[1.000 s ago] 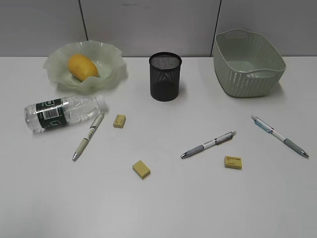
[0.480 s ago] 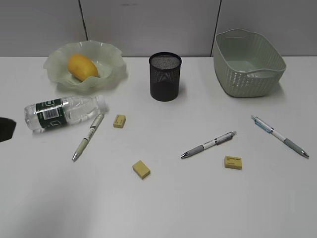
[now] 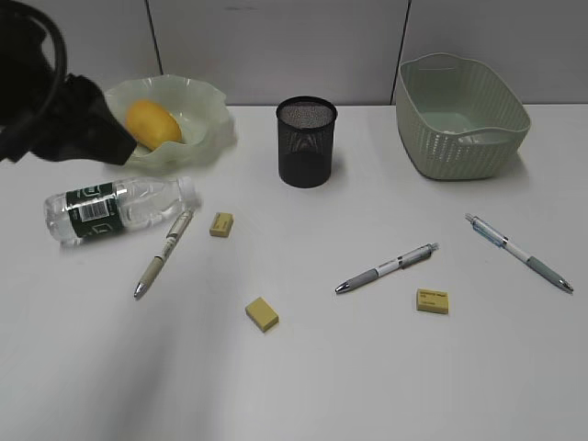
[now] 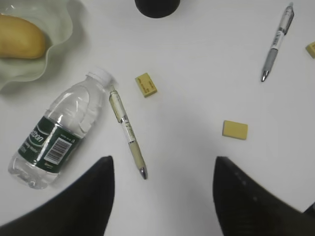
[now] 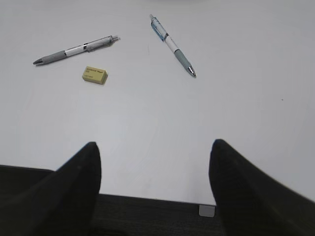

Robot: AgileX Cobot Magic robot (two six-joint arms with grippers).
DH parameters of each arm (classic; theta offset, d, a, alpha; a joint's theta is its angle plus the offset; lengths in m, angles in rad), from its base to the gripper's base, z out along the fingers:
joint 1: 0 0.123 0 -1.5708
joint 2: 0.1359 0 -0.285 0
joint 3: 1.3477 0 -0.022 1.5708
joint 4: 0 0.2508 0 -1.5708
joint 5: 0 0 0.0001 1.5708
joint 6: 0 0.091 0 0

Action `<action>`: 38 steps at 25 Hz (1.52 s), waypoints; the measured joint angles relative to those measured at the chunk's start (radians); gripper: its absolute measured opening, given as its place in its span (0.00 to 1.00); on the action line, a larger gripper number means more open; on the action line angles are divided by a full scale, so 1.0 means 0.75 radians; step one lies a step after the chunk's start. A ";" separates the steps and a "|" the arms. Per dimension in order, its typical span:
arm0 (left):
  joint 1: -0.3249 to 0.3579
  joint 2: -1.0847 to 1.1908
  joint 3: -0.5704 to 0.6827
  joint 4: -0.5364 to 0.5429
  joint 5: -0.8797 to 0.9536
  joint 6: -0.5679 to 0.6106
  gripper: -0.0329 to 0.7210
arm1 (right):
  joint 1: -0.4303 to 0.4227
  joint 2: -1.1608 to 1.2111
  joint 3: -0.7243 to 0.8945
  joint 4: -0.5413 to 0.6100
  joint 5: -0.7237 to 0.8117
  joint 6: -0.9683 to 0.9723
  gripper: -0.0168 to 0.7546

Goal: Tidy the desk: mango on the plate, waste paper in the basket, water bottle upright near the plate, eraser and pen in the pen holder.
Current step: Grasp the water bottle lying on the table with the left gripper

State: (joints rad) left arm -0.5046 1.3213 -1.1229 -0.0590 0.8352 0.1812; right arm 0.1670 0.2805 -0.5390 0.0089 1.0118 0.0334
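3 pens and 3 erasers lie loose on the desk [image 3: 386,386], and the water bottle [image 3: 115,209] is on its side.

The left gripper [image 4: 162,167] hangs above the bottle at the left edge, fingers apart and empty. The bottle lies ahead and left of these fingers, its long axis slanted, cap toward the pen holder. The right gripper [image 5: 155,152], also spread and empty, is at the near right edge, well apart from the bottle, so I judge the left arm is nearer.
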 joint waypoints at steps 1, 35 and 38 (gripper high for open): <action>0.016 0.058 -0.050 0.001 0.044 0.010 0.68 | 0.000 0.000 0.000 0.000 -0.003 0.000 0.72; 0.297 1.099 -0.799 0.162 0.376 0.477 0.86 | 0.000 0.000 0.004 0.000 -0.032 0.000 0.73; 0.297 1.133 -0.806 0.166 0.379 0.504 0.86 | 0.000 0.000 0.004 -0.012 -0.032 0.000 0.73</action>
State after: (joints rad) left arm -0.2818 2.1710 -1.7276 0.0655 1.1193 0.5592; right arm 0.1670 0.2805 -0.5357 0.0000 0.9874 0.0334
